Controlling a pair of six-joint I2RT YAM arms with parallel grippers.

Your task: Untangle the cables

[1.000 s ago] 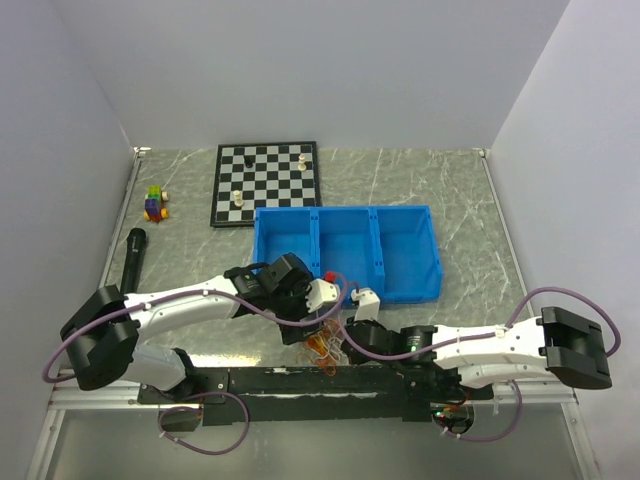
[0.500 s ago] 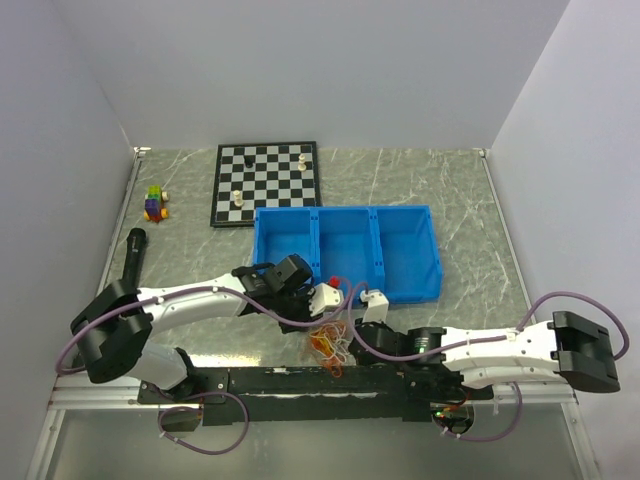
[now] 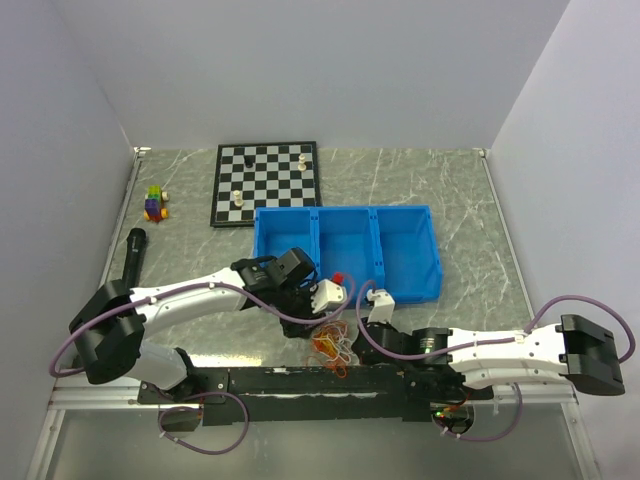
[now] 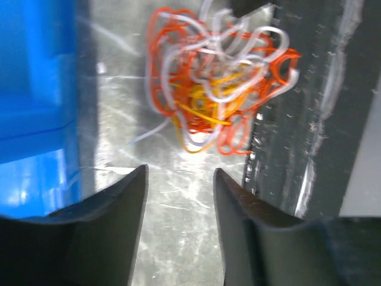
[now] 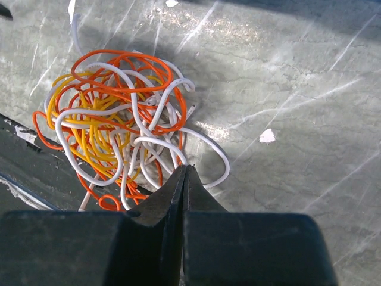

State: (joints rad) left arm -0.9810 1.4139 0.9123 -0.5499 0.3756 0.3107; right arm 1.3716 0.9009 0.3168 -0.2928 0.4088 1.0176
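Grey marbled table [image 3: 450, 190], walled on three sides, with a black strip [image 3: 300, 380] along its near edge. Toward the far edge, left of centre: one black-and-white chessboard [image 3: 265, 184] carrying a black chess piece [image 3: 246, 158] and a white chess piece [image 3: 302, 160] near its far side and another white piece [image 3: 237, 198] near its left side; just in front of the board, at mid-table, one blue bin [image 3: 345, 209] of three compartments side by side. Along the left edge: one small multicoloured toy [image 3: 155, 204] beside the board, and one black cylindrical object [image 3: 132, 255] lying nearer the near-left corner.
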